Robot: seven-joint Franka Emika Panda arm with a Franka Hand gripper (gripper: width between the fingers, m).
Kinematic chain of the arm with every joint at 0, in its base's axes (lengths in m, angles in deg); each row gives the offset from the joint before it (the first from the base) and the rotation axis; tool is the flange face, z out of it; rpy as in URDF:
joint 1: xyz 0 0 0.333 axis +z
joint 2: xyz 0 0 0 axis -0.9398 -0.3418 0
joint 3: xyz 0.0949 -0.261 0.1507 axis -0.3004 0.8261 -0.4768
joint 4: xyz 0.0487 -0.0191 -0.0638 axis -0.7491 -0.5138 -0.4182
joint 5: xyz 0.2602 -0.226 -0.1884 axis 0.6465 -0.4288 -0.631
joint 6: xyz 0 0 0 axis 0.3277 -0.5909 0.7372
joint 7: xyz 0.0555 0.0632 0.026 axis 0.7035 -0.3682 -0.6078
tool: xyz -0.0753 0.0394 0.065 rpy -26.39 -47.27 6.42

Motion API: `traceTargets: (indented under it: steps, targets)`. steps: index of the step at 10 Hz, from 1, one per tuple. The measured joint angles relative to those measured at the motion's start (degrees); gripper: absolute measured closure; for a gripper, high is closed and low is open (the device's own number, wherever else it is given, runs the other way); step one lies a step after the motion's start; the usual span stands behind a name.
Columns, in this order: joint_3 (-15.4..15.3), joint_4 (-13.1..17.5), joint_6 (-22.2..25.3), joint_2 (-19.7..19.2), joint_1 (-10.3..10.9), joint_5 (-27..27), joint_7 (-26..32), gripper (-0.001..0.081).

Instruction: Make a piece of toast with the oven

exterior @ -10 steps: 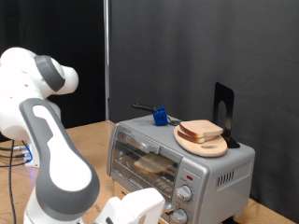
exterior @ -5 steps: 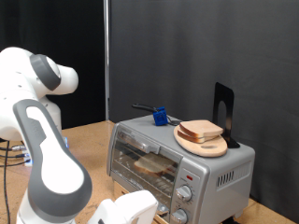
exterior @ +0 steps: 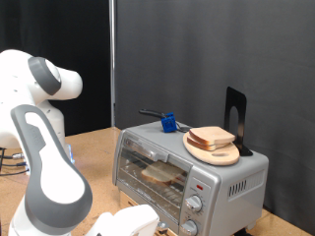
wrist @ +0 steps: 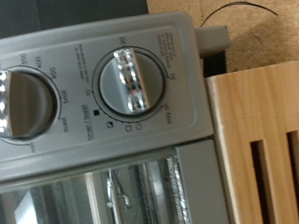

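Observation:
The silver oven (exterior: 187,162) stands on the wooden table with its glass door shut. Two slices of toast (exterior: 212,136) lie on a round wooden plate (exterior: 219,155) on the oven's top. A third slice (exterior: 162,175) shows through the glass, on the rack inside. My gripper's white hand (exterior: 128,222) is low at the exterior view's bottom edge, in front of the oven; its fingers are hidden. The wrist view shows the oven's control panel close up, with one round knob (wrist: 135,82) in the middle and another (wrist: 21,103) at the edge. No fingers show there.
A blue object (exterior: 169,124) and a black stand (exterior: 234,118) sit on the oven's top. The oven's knobs (exterior: 195,204) run down its front right. Wooden table (wrist: 257,140) and a thin cable (wrist: 243,7) lie beside the oven.
The arm's elbow has shifted left and the hand has sunk lower towards the exterior view's bottom edge. The oven and the slices have not moved.

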Motion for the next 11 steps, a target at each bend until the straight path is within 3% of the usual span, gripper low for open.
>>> traceTargets:
  steps: [5, 8, 11]
  targets:
    - [-2.0, -0.4, -1.8, 0.0, -1.5, -1.7, 0.0, 0.0124]
    - [-4.0, -3.0, -4.6, 0.0, -2.5, -1.9, 0.0, 0.0124]
    - [-7.2, -7.5, -6.6, 0.1, -4.0, -2.4, 0.0, 0.0124]
